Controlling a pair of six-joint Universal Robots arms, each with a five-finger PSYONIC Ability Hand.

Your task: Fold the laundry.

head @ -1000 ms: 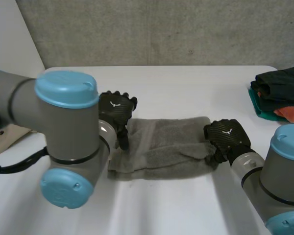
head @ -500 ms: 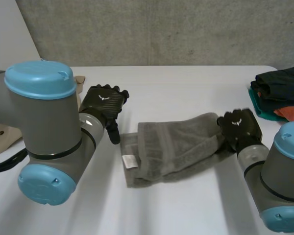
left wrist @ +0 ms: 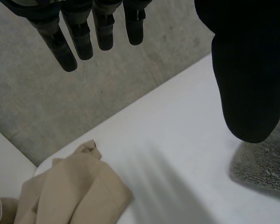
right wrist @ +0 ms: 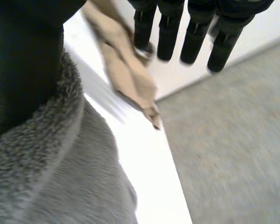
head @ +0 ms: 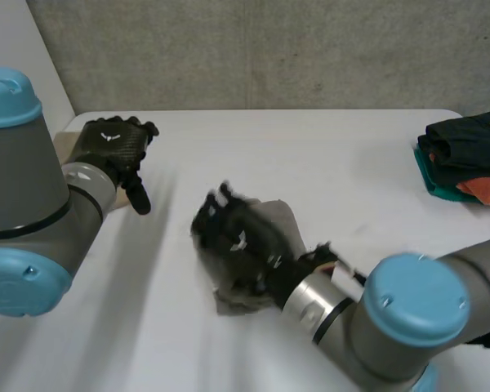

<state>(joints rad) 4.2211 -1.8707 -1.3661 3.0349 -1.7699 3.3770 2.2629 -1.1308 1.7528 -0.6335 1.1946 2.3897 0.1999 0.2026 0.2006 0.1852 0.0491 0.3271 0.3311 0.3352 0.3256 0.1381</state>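
Observation:
A grey towel [head: 279, 226] lies bunched in a short heap at the middle of the white table [head: 335, 155]. My right hand [head: 229, 233] is on top of the towel's left part, its arm reaching in from the near right. In the right wrist view its fingers [right wrist: 196, 32] stand straight and apart from the thumb, which rests against the grey towel [right wrist: 60, 177]; it is open. My left hand [head: 110, 149] hovers at the far left, clear of the towel. Its fingers [left wrist: 84, 32] hang straight and hold nothing, with the grey towel [left wrist: 266, 163] beside the thumb.
A beige cloth [left wrist: 70, 191] lies by the table's left edge, under my left hand; the beige cloth [right wrist: 126, 60] also lies beyond my right fingertips. A stack of folded dark, teal and orange clothes [head: 465, 163] sits at the table's right edge.
My right hand swept from the towel's right end across to its left, carrying that end over so the towel is now a shorter heap, and opened. My left hand drew back leftward off the towel.

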